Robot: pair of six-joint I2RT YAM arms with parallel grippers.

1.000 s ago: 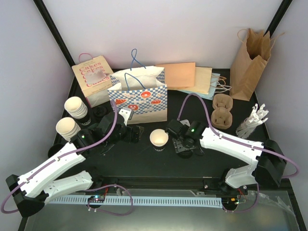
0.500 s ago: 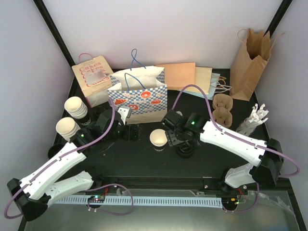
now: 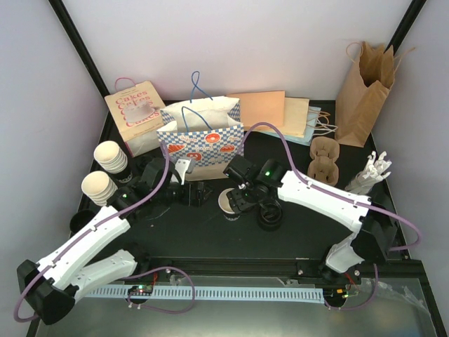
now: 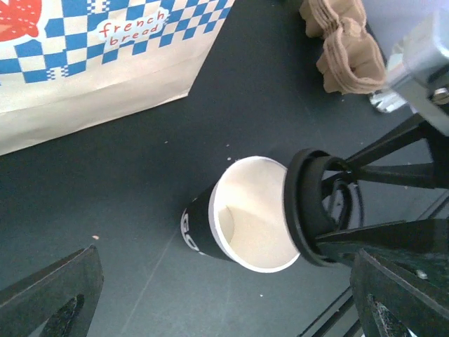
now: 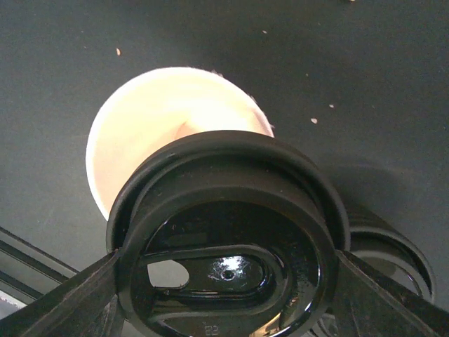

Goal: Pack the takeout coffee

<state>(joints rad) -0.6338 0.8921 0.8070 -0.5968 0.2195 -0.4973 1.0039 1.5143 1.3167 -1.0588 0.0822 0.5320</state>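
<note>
Black tabletop | cup upright, unlidded, unheld | right gripper clamped on lid, tilted, overhanging cup rim, off-centre | left gripper wide, beside cup, no contact | risk: off-centre push tips unbraced cup or lid seats crooked

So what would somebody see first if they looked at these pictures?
Most likely the open paper cup standing alone mid-table, with the right pincer holding a black lid at its rim, not pressed on yet. Behind it, the blue-checked bag with red pictures stands out against the dark table.
</note>
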